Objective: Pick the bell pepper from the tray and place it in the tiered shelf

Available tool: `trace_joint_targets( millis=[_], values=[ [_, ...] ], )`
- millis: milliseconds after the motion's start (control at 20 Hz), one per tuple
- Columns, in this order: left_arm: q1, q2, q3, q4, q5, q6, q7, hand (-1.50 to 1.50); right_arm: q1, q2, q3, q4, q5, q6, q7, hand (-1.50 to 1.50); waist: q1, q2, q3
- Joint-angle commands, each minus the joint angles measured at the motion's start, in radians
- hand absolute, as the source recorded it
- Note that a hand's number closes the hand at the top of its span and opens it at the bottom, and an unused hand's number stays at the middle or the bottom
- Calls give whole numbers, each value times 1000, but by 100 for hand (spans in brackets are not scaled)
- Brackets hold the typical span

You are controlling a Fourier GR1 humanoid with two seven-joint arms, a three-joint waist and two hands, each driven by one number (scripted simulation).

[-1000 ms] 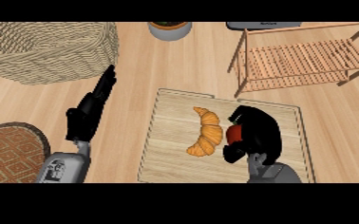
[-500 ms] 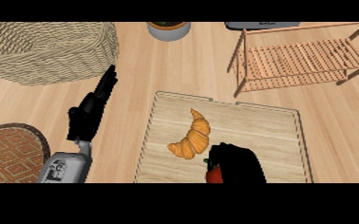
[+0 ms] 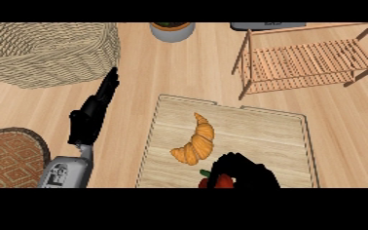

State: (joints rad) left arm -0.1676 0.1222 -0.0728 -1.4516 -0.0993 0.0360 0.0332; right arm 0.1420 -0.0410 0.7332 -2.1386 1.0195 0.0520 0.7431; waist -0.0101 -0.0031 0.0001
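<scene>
Red bell pepper (image 3: 218, 181) at bottom centre, at the lower edge of the tray (image 3: 266, 131), mostly hidden under the right hand (image 3: 246, 171), fingers curled round it for carrying. Just beside, up-left: croissant (image 3: 198, 143). Upper right, well apart: tiered shelf (image 3: 302, 61), likely next stop. At left, left hand (image 3: 92, 113), fingers straight, together, resting.

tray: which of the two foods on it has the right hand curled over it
The red bell pepper, at the tray's near edge under the right hand. The orange croissant lies uncovered nearer the tray's middle.

Right hand (image 3: 246, 171) round bell pepper (image 3: 221, 182) over tray (image 3: 273, 131)
</scene>
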Motion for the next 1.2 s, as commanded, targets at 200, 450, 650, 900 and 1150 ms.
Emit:
trace_joint_targets(
  millis=[200,450,650,900,1150],
  values=[
    [6,11,5,-21,-9,-8,13,0,-39,22,35,-371,88,104,185,150,2,-2,-1],
    [7,-6,6,66,-17,-10,-62,0,-229,41,-51,-368,179,193,310,150,1,1,-2],
    [9,6,6,6,-1,-30,1,0,-394,41,-173,-390,143,262,364,150,7,-1,-2],
    [18,8,24,-24,13,-27,6,0,-559,28,-382,-387,124,353,360,150,6,-3,-2],
    [34,-8,-6,-44,-18,-17,28,0,-812,40,-568,-291,37,477,373,150,11,-2,-1]
  ],
)
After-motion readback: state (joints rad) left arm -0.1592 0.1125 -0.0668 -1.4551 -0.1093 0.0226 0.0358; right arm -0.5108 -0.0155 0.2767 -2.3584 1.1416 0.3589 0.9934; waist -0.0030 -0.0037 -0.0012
